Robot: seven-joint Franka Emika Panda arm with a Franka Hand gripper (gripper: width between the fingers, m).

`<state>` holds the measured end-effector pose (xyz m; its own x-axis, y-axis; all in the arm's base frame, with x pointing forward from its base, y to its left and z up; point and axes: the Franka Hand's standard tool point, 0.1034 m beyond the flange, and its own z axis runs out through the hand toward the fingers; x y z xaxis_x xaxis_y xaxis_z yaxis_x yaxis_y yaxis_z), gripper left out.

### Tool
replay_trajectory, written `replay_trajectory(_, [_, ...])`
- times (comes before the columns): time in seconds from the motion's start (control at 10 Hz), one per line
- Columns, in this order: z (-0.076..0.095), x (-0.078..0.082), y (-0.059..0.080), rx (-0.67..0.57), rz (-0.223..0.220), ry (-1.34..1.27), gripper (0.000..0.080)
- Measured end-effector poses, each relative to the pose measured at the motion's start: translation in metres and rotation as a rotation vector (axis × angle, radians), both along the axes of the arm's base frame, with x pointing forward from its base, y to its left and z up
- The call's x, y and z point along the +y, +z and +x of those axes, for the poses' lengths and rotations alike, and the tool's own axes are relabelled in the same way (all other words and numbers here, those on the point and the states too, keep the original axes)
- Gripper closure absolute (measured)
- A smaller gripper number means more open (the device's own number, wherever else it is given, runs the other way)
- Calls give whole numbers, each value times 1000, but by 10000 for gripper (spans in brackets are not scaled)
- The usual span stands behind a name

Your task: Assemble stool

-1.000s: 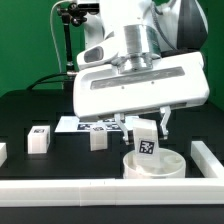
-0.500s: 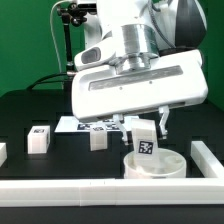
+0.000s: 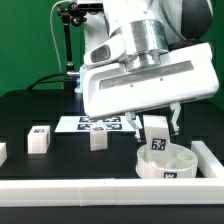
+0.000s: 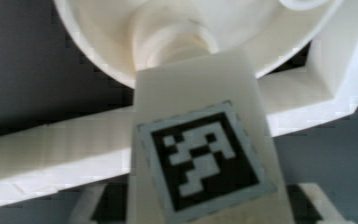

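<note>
Stool leg (image 3: 157, 140), pinched roughly upright between the jaws, stood with its lower end inside the round seat (image 3: 166, 167), apparently lined up for a socket. That seat lay near the front edge of the counter (image 3: 35, 112), toward the exterior view's right.

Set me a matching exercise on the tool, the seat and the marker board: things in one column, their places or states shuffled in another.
Column one
1. robot's two-finger tool
2. round white plastic disc seat
3. thin flat white marker board

Column two
A. lies flat on the black table, behind a loose white leg block
B. shut on a white tagged plastic leg block
C. sits toward the exterior view's right, under the held block

Pairs: 1-B, 2-C, 3-A
</note>
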<state>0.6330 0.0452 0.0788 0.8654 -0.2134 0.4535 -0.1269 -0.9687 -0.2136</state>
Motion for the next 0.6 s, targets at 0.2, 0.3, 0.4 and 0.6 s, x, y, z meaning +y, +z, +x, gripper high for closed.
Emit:
replay_trajectory(0.2, [-1, 0, -1, -2, -1, -1, 474])
replay_trajectory(0.3, [-1, 0, -3, -25, -10, -6, 474])
replay_trajectory(0.4, [-3, 6, -3, -65, -24, -5, 474])
replay_trajectory(0.6, [-3, 9, -4, -101, -35, -7, 474])
